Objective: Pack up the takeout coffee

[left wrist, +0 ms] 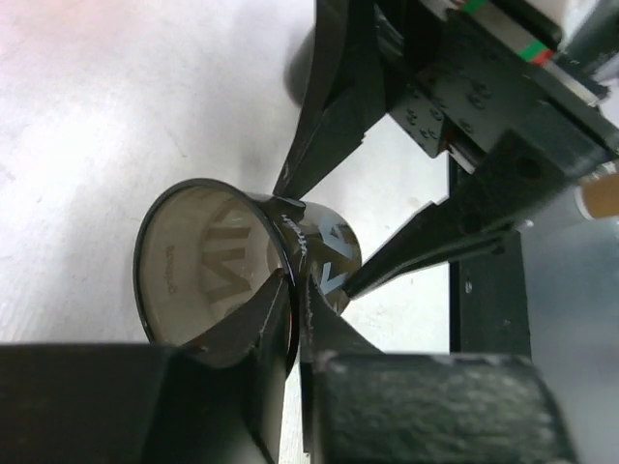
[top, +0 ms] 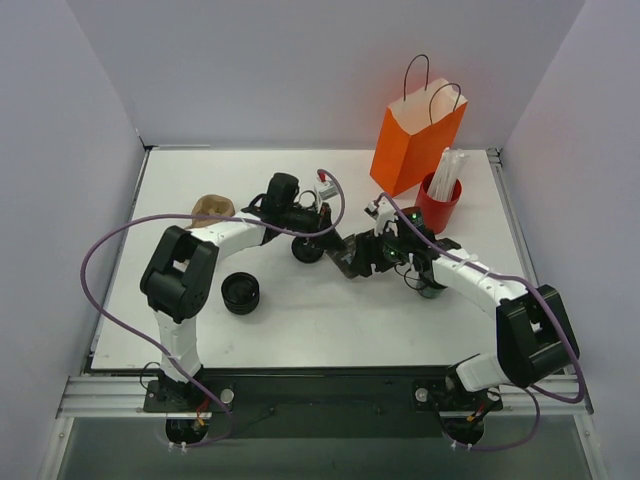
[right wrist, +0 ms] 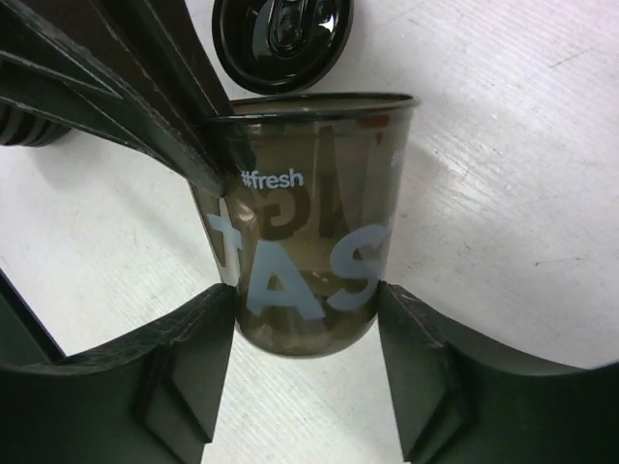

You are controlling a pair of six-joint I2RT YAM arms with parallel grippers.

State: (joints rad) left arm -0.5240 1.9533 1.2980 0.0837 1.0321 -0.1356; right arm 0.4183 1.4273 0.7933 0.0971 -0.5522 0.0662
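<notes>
The takeout coffee (top: 352,260) is a small dark translucent cup with pale lettering, held sideways over the table's middle between both arms. My left gripper (left wrist: 295,280) is shut on the cup (left wrist: 222,271) at its rim, one finger inside the mouth and one outside. In the right wrist view the cup (right wrist: 309,222) shows "#fresh" on its wall. My right gripper (right wrist: 306,290) has its two fingertips against opposite sides of the cup's base. In the top view the left gripper (top: 335,245) and right gripper (top: 368,252) meet at the cup.
The orange paper bag (top: 415,130) stands open at the back right, with the red cup of white straws (top: 438,205) just in front of it. A low ribbed black round stack (top: 241,293) lies front left. A brown item (top: 212,209) sits behind the left arm.
</notes>
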